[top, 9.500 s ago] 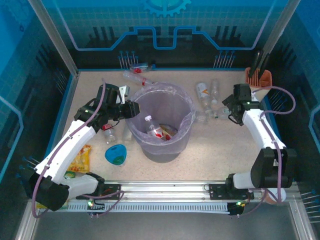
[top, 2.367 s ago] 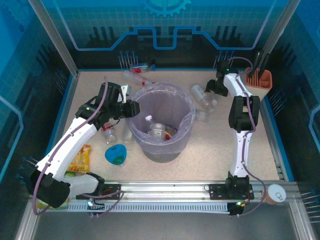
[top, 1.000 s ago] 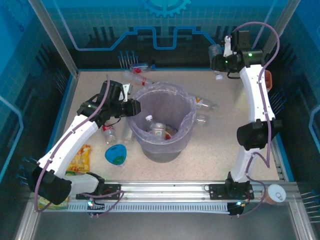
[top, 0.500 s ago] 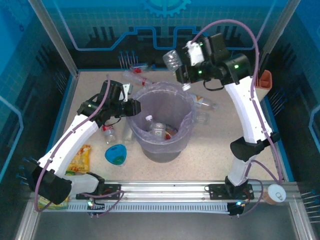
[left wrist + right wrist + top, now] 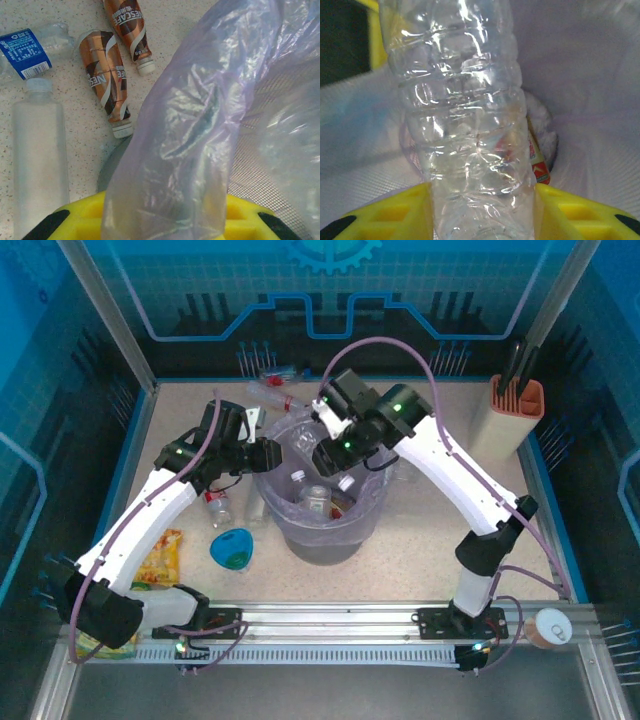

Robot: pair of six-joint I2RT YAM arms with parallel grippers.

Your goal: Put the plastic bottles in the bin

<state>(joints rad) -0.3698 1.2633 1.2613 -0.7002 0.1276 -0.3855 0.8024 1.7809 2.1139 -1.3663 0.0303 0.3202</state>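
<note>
The right gripper (image 5: 477, 222) is clamping a clear ribbed bottle (image 5: 470, 115) between its yellow fingers (image 5: 380, 217). The bottle is sticking out ahead of the fingertips, down into the open mouth of the bin (image 5: 322, 540). Past the bottle's far end, a red-labelled bottle (image 5: 538, 162) is lying on the bin's floor. The left gripper (image 5: 165, 222) is closing on a fold of the lilac bag (image 5: 200, 100), pinching it between its fingers at the bin's rim, and the film is billowing up ahead of the fingertips. To the left of that fold, on the table outside the bin, more plastic bottles are lying. A brown-labelled bottle (image 5: 107, 82) is resting just ahead of the fingers with its white cap pointing back toward them, and a second brown bottle (image 5: 129, 25) is lying farther out. A clear white-capped bottle (image 5: 37, 150) is lying alongside the left finger, and beyond its cap a crushed blue-labelled bottle (image 5: 30, 50) is lying.
</note>
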